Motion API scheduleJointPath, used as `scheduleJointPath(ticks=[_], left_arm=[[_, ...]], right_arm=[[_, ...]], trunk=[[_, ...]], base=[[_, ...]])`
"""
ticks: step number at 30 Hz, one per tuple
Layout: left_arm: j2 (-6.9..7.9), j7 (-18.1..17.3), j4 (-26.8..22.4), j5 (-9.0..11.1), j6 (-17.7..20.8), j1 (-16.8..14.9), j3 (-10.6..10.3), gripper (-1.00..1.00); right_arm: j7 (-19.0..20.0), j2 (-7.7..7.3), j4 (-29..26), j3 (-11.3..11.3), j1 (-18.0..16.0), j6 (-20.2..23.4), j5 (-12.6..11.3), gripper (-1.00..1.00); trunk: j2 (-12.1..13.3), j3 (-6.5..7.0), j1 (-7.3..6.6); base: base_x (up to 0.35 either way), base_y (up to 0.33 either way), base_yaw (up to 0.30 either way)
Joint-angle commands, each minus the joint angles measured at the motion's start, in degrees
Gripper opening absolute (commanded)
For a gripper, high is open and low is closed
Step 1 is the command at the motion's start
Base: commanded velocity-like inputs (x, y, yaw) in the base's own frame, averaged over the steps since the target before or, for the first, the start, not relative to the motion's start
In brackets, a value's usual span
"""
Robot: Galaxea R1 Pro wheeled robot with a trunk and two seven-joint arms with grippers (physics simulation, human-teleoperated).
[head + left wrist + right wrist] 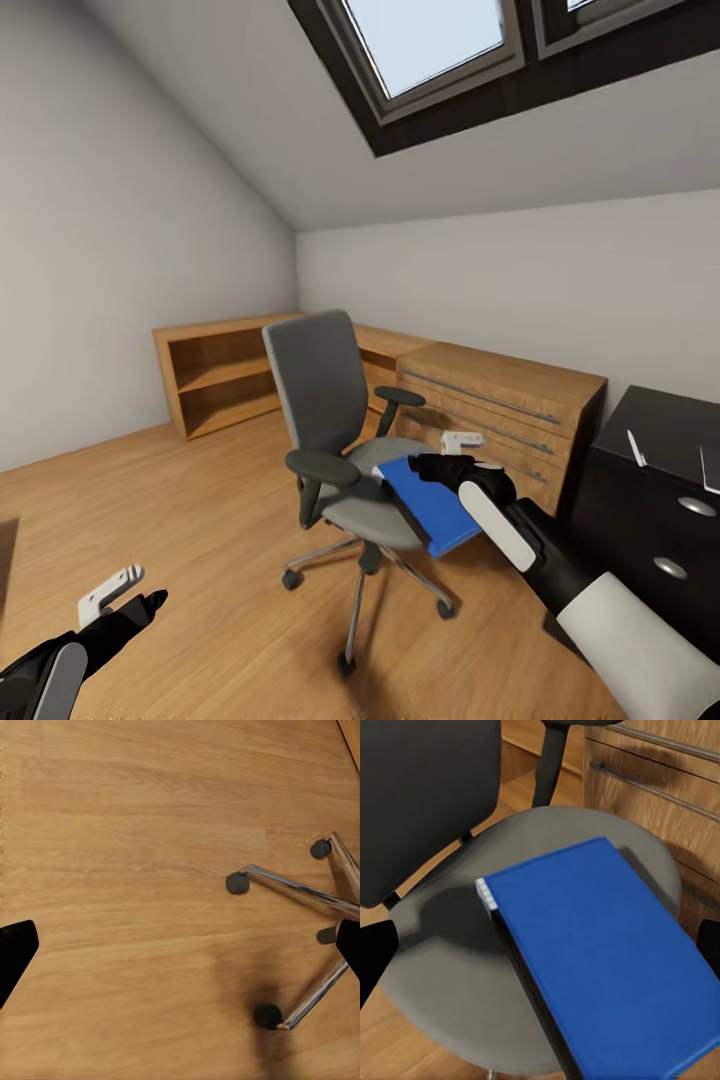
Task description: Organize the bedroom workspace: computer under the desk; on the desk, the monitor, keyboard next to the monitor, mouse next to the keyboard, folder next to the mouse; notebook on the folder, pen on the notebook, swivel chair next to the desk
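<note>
The grey swivel chair [325, 400] stands in the middle of the wood floor. A bright-blue folder [432, 505] lies flat on its seat [442, 975] and overhangs the seat's edge towards the desk. My right gripper [446, 452] hovers open just above the folder's far end, touching nothing. The right wrist view has the folder [600, 960] spread between the fingertips [375, 956]. My left gripper [133, 596] hangs open and empty low at the left, over bare floor. The black desk [655, 420] shows at the right edge, with a thin white pen-like stick [636, 448] on it.
A light-wood drawer chest [500, 405] stands right behind the chair, and a light-wood shelving unit [220, 375] lines the back left wall. The chair's chrome star base [300, 892] with castors stands to the right of my left gripper [180, 952]. Sloped ceiling with a skylight above.
</note>
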Motion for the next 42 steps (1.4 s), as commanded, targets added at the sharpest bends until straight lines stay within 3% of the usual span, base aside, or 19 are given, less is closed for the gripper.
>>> scheduleJointPath(ticks=[1,14,25,42], left_arm=[[0.00,0.44,-0.07,0.61,0.26,-0.03,0.01,1.00],[-0.03,0.44,-0.07,0.59,0.28,-0.03,0.01,1.00],[-0.08,0.51,-0.15,0.53,0.28,-0.03,-0.07,1.00],[0.00,0.52,-0.16,0.52,0.28,-0.03,-0.08,1.00]], right_arm=[[-0.58,-0.06,-0.09,0.19,-0.08,0.00,-0.57,1.00],[-0.58,-0.07,-0.10,0.16,-0.08,0.00,-0.57,1.00],[-0.58,-0.15,-0.10,0.16,-0.08,0.00,-0.65,1.00],[-0.50,-0.11,-0.10,0.16,0.37,-0.12,-0.69,1.00]], trunk=[[-0.04,-0.16,-0.02],[-0.04,-1.35,-0.02],[-0.04,-2.17,-0.02],[-0.04,-2.09,-0.02]], base=[[-0.119,0.000,0.000],[-0.260,0.000,0.000],[-0.043,0.000,-0.029],[-0.001,0.000,-0.245]])
